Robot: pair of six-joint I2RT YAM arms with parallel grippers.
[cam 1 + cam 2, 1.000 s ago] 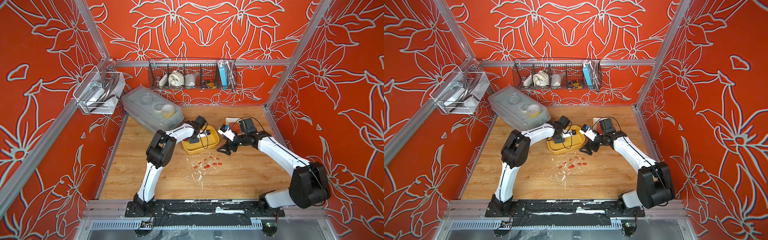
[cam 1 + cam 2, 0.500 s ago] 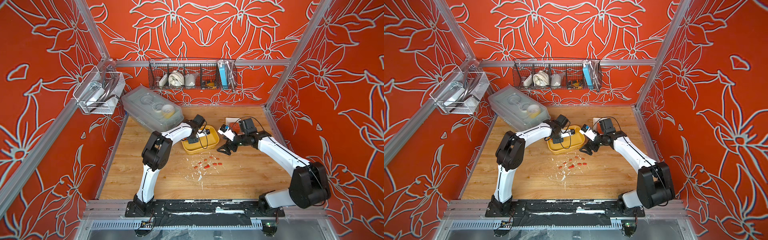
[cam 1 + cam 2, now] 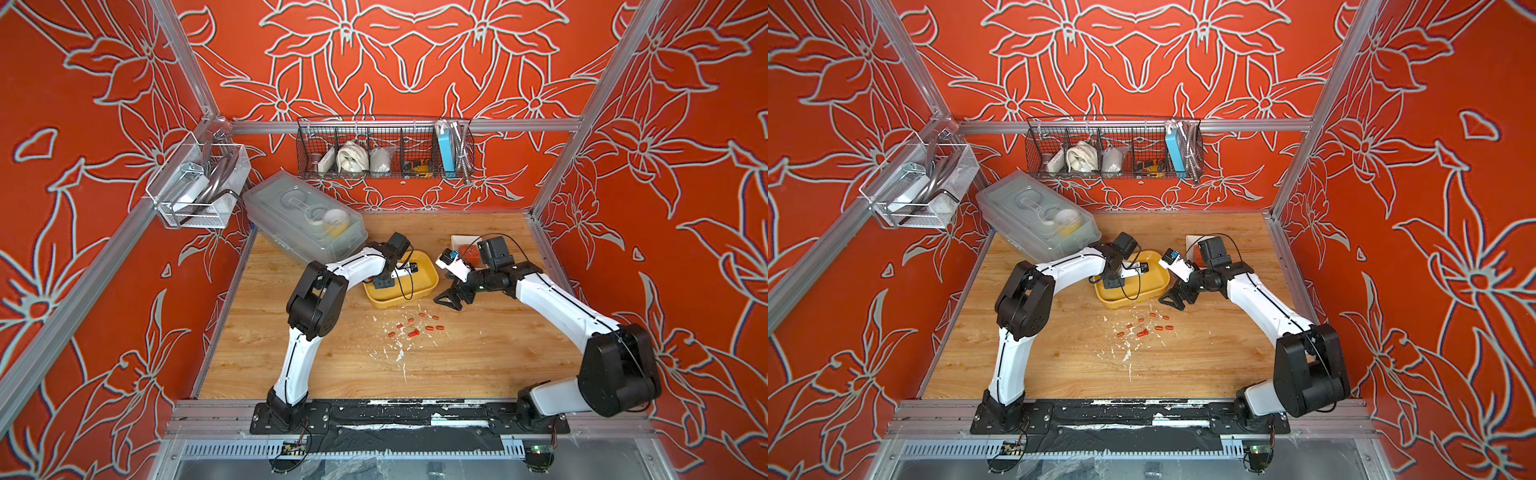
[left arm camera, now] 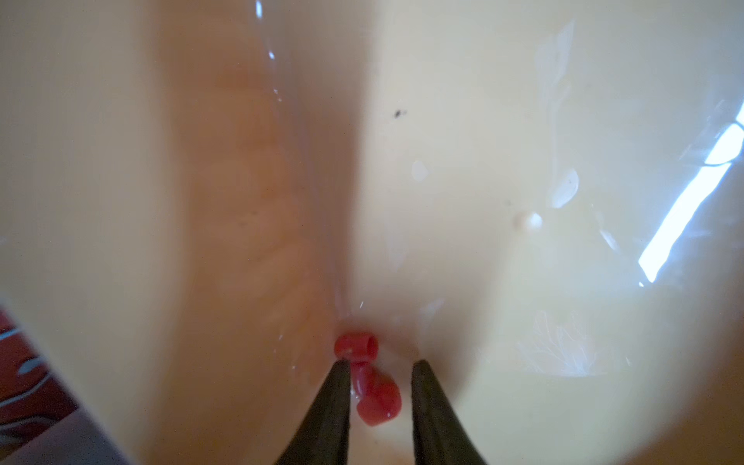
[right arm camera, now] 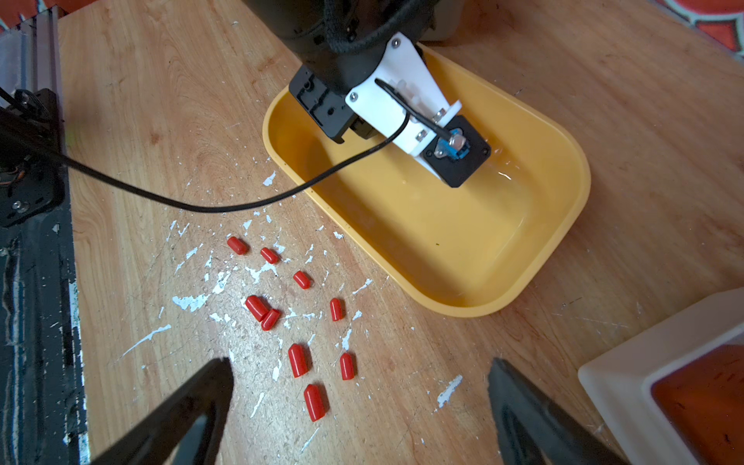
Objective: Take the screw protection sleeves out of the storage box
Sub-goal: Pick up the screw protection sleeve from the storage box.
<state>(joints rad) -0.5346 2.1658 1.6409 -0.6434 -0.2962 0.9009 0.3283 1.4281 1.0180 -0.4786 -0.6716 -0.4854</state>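
The left gripper [image 4: 379, 367] is down inside the storage box [image 5: 443, 229], its jaws parted a little. One red screw protection sleeve [image 4: 376, 398] lies between its fingers, seemingly touching only one and ungripped. A second sleeve [image 4: 356, 347] sits just past the tips. The right gripper [image 5: 360, 362] hangs beside the box, spread wide and empty. Other sleeves [image 5: 298, 360] lie scattered on the table [image 5: 402, 418] between and just ahead of its fingers.

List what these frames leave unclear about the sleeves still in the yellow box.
- Left wrist view: the two sleeves at the left gripper are blurred; contact cannot be judged.
- Right wrist view: the left arm hides them inside the storage box.
- Both top views: the arm covers part of the box floor; the loose sleeves outside it are too small to count.
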